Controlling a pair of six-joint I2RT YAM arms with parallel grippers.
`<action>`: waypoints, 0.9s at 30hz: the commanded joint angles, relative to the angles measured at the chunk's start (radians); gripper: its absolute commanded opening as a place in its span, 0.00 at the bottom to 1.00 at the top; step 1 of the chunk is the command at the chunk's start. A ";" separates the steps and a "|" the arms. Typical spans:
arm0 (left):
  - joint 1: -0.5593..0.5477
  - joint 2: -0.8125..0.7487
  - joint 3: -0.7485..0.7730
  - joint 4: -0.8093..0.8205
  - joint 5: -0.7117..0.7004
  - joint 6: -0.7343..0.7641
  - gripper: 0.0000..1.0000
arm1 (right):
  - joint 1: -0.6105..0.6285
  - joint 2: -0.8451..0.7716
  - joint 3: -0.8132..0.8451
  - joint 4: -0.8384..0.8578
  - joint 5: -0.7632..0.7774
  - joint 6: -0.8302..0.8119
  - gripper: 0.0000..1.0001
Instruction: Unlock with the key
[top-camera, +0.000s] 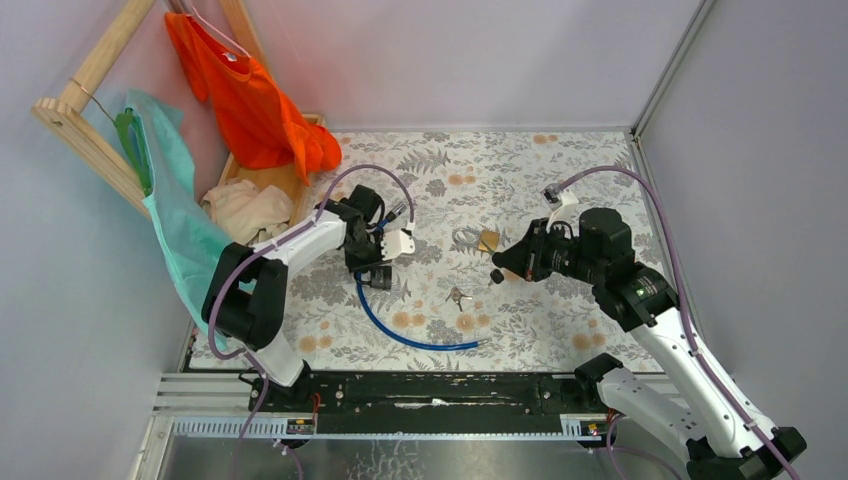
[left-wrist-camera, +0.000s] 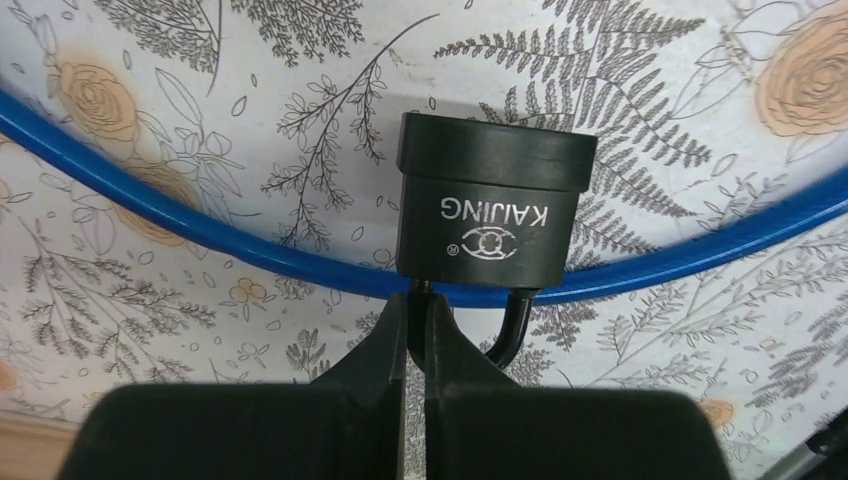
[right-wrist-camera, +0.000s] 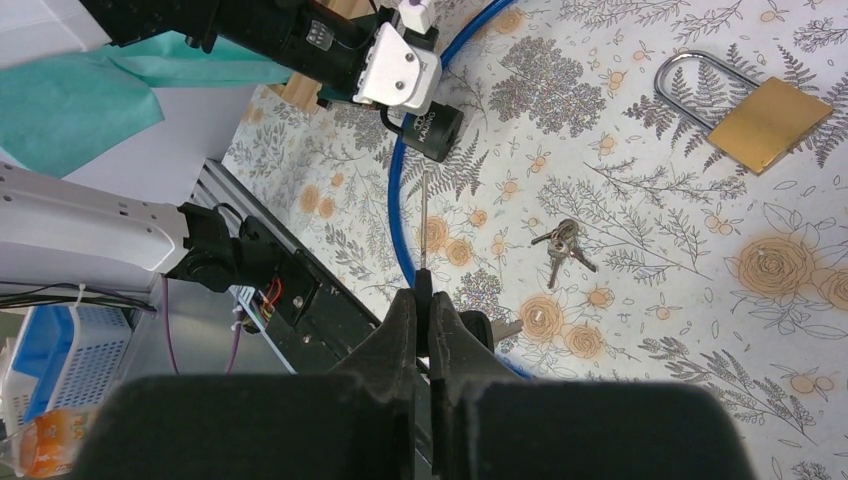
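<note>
Clamping one leg of the black shackle (left-wrist-camera: 516, 325), the left gripper (left-wrist-camera: 418, 300) holds the black KAIJING padlock (left-wrist-camera: 490, 210), with the blue cable (left-wrist-camera: 150, 190) running across behind it. The right gripper (right-wrist-camera: 424, 285) has its fingers pressed together. The key (right-wrist-camera: 483, 328) shows just beside them, its black head partly hidden; contact cannot be told. A brass padlock (right-wrist-camera: 765, 120) and silver keys (right-wrist-camera: 562, 245) lie nearby.

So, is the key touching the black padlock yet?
Apart. The right wrist view shows the key at the right fingers low in the picture and the black padlock far up, with open tablecloth between them.
</note>
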 joint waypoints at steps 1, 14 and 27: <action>0.005 -0.008 -0.063 0.137 -0.021 -0.043 0.06 | -0.003 0.003 0.054 0.022 -0.009 0.000 0.00; 0.008 -0.125 -0.128 0.212 -0.057 0.079 0.68 | -0.003 0.015 0.077 0.003 -0.006 0.005 0.00; 0.018 -0.310 -0.272 0.016 0.140 0.682 0.74 | -0.004 0.023 0.073 0.016 -0.004 -0.001 0.00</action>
